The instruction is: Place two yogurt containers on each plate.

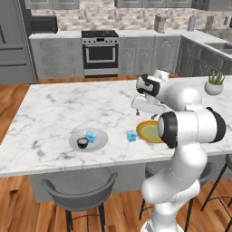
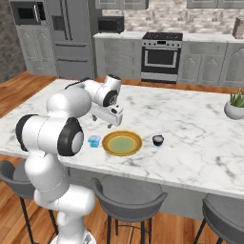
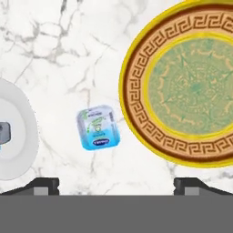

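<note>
While gripper (image 3: 116, 184) gapes, blue yogurt (image 3: 98, 127) waits

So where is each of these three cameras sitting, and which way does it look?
Left base view: behind the arm on its left, looking forward and down over the marble counter; the white arm rises at lower right.
Right base view: behind the arm on its right, facing the same counter; the arm rises at lower left.
Hand view: on the hand, looking straight down along the open gripper, whose dark fingertips rise at the bottom.
Shared: all three show the golden plate and the light blue yogurt cup beside it.
</note>
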Robot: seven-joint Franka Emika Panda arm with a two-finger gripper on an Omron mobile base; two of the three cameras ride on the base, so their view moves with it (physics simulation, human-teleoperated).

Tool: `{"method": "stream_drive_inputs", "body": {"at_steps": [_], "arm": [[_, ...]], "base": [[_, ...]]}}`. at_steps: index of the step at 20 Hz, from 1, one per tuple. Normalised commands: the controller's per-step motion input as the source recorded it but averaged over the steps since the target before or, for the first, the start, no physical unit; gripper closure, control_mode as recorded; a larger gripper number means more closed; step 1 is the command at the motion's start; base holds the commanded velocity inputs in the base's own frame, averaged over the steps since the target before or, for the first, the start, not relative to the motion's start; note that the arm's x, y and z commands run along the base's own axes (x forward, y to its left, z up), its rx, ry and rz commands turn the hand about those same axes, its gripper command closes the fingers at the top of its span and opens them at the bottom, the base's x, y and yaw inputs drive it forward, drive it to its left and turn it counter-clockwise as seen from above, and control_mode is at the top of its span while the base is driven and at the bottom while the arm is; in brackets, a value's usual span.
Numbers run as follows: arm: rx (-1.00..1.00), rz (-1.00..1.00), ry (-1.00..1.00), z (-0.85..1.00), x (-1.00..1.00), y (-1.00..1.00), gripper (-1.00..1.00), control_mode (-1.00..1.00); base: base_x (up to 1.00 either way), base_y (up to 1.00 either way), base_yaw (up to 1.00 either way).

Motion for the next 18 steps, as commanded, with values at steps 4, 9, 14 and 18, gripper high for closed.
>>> {"method": "stream_drive_inputs", "body": {"at_steps": [4,9,14,18], "arm": [[0.0,0.0,0.0,0.0,0.0,0.0,-1.0,1.0],[0.18,0.01,0.0,-0.02,0.52,-0.11,-1.0,-1.0],[0.01,0.13,0.09,-0.24,0.7,0.01,-1.0,-1.0],[0.0,0.17,0.21,-0.4,0.48,0.01,-1.0,-1.0]], "base": [[0.77,-0.32,0.09],[0.13,-0.06,0.0],[0.0,0.0,0.0],[0.0,0.0,0.0]]}}
